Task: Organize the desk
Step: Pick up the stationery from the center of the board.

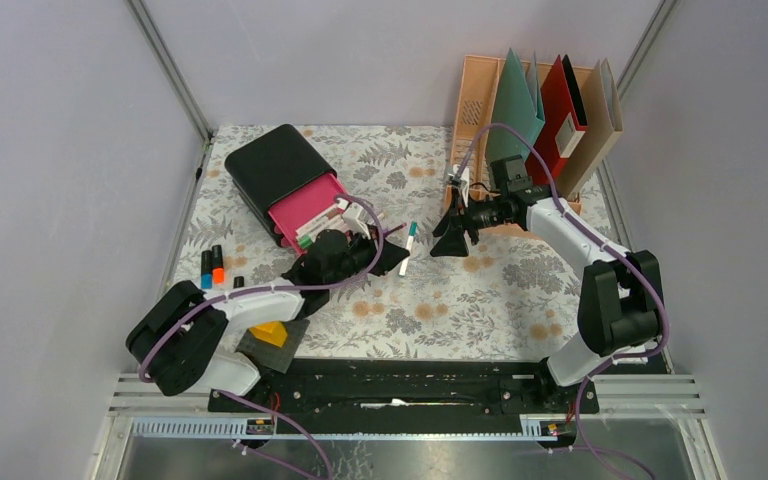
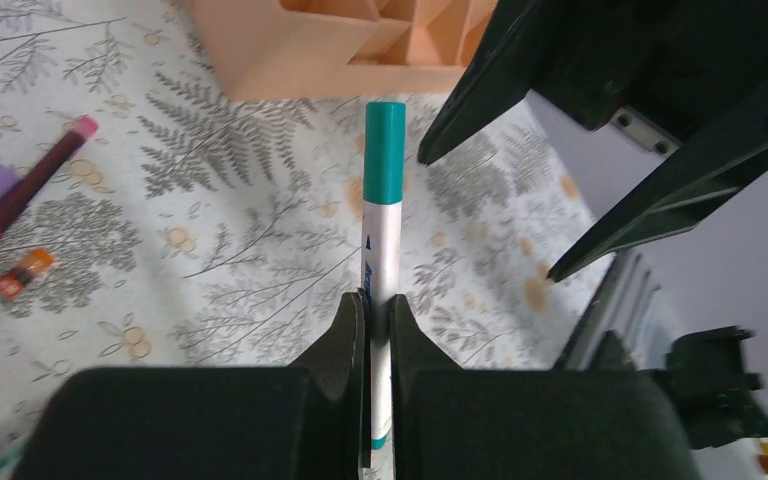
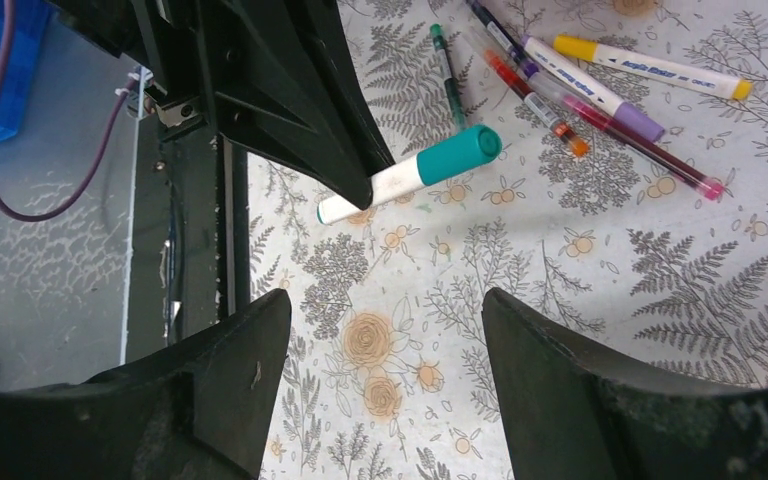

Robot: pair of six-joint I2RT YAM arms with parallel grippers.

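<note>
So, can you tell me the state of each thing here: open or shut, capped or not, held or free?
left gripper, shut on the teal marker.
right gripper, open, holding nothing.
teal marker, capped, clamped by the left gripper.
pink drawer, pulled out of the black drawer box.
file rack, upright, folders standing in it.
yellow marker, capped, lying free on the desk.
</note>
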